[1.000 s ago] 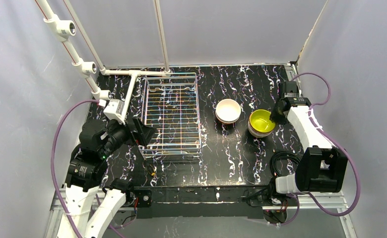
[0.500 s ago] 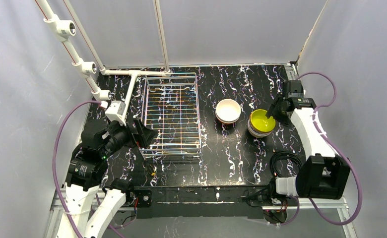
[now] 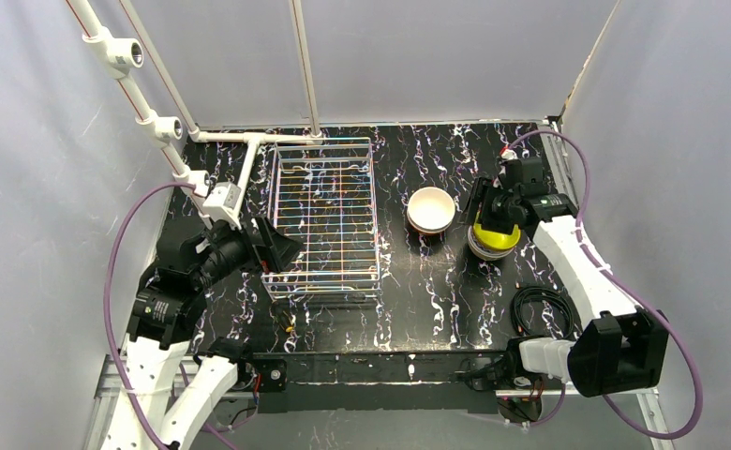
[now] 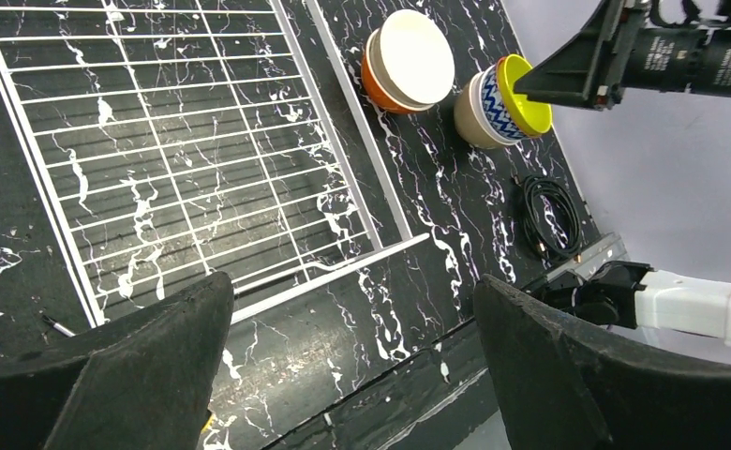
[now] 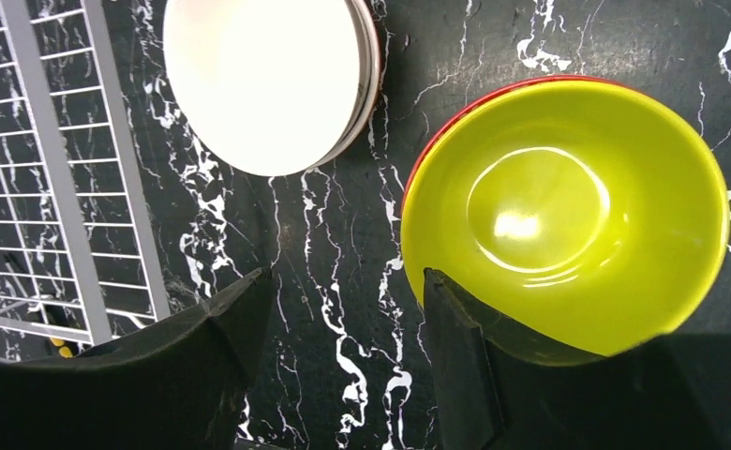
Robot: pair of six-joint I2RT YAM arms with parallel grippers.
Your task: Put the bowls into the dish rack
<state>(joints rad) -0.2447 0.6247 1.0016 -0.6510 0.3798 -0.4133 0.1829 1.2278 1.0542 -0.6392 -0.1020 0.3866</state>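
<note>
The wire dish rack (image 3: 324, 216) lies empty left of centre; it also shows in the left wrist view (image 4: 156, 141) and the right wrist view (image 5: 52, 169). A white bowl (image 3: 431, 208) tops an orange bowl (image 4: 380, 84). The lime-yellow bowl (image 3: 496, 236) tops a blue-and-white patterned bowl (image 4: 493, 108) in a second stack. My right gripper (image 3: 485, 208) is open above the lime bowl's (image 5: 568, 206) left rim, one finger over the rim and one over the table (image 5: 343, 328). My left gripper (image 3: 280, 251) is open and empty by the rack's near left corner (image 4: 352, 375).
White pipe framing (image 3: 249, 141) stands along the rack's far left side. A coiled black cable (image 3: 540, 305) lies at the near right. The marbled black table's (image 3: 437, 291) front edge runs just beyond my left fingers.
My right gripper has swung left, from beside the lime bowl's right side to above its left rim. My left arm has shifted slightly.
</note>
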